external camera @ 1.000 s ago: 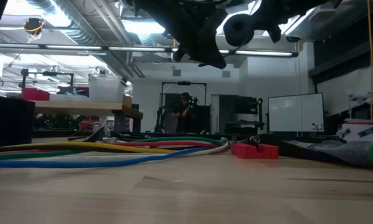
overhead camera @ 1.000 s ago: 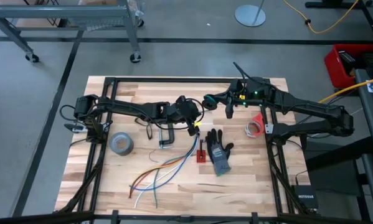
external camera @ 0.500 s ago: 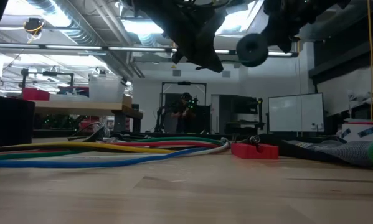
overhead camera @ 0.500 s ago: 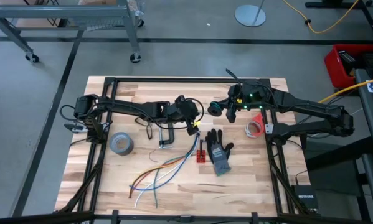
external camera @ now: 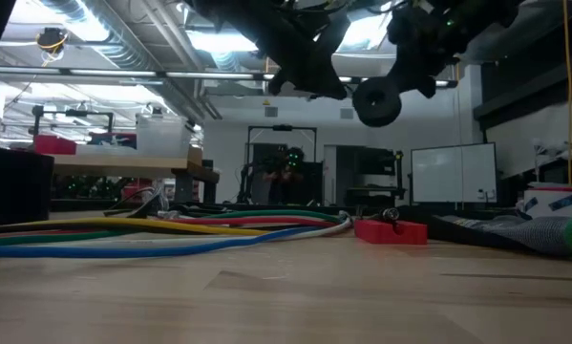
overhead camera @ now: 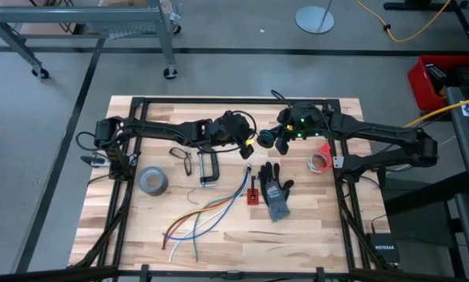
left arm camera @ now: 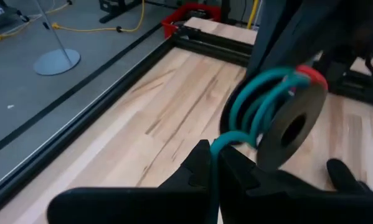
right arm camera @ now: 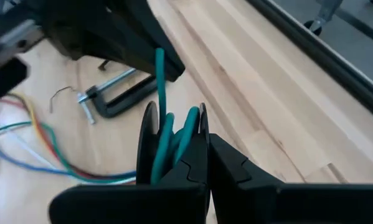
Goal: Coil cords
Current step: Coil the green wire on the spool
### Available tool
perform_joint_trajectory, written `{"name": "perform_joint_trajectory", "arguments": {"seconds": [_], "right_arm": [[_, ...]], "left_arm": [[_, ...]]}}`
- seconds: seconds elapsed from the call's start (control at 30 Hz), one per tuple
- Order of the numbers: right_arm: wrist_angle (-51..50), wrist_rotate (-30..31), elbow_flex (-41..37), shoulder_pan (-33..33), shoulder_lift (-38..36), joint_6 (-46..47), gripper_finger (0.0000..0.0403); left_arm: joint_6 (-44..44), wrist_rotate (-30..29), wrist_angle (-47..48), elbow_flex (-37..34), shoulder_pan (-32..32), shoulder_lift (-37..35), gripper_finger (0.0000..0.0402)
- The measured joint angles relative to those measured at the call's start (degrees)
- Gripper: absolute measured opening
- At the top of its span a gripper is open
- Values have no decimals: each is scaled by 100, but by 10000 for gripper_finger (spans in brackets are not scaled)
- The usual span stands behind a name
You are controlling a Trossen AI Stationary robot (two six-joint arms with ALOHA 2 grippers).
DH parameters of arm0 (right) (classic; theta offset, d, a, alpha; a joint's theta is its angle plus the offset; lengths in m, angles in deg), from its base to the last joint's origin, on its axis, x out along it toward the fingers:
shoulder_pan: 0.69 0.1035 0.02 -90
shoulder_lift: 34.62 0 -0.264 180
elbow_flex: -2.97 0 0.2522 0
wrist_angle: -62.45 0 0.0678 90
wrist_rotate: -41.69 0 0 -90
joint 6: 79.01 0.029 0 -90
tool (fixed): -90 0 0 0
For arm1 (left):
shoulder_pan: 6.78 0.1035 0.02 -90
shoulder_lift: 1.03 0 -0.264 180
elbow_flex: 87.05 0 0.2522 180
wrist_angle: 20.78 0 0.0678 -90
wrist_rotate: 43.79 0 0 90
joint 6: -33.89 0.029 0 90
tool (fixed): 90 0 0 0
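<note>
Left gripper [left arm camera: 214, 158]: fingers pinched together on a teal-green cord [left arm camera: 254, 99]; the strand runs up out of the fingertips to a dark spool [left arm camera: 292, 130] held just in front of them

Right gripper [right arm camera: 205, 155]: fingers closed tight, gripping the spool [right arm camera: 174, 143] at one flange; the cord [right arm camera: 167, 140] is wound between the two flanges, with one strand going straight up to the other arm

High view: both grippers meet over the far middle of the table [overhead camera: 140, 235], left gripper [overhead camera: 247, 146] and right gripper [overhead camera: 276, 136] just beside each other, the spool [overhead camera: 265, 140] between them. Left arm reaches in from the left edge, stretched out well above the table and nearly straight. Right arm comes from the right edge, likewise extended, wrist turned toward the left gripper

Low view: the spool [external camera: 376, 99] hangs well above the tabletop, seen face-on as a dark ring, both arms entering from above

Count, held: 1 spool, 1 cord
Count, lying on the table:
- 1 grey tape roll [overhead camera: 153, 181], left of centre
- 1 black clamp [overhead camera: 207, 168], between the tape roll and the glove
- 1 dark glove [overhead camera: 277, 190], near the middle
- 1 small red block [overhead camera: 253, 193], just beside the glove
- 1 red tape roll [overhead camera: 322, 157], right side, under the right arm
- 1 bunch of loose wires [overhead camera: 207, 213], orange, blue and white, fanned toward the near edge; exact number not clear
</note>
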Motion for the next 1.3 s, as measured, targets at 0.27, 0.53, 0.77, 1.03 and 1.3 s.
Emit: {"name": "perform_joint_trajectory", "arguments": {"seconds": [0.27,0.53,0.77,1.03,1.3], "right_arm": [[460,622,0,2,351,-1,1],[674,1059,2,7,585,165,1],[1048,1169,-11,4,661,168,1],[1091,1251,-11,4,661,173,1],[1135,1158,-11,0,661,192,1]], "left_arm": [[-208,238,0,103,18,0,0],[-530,210,37,103,26,9,0],[-710,175,24,108,28,6,0],[-855,197,-9,112,28,0,1],[-810,298,-53,121,118,-2,24]]}}
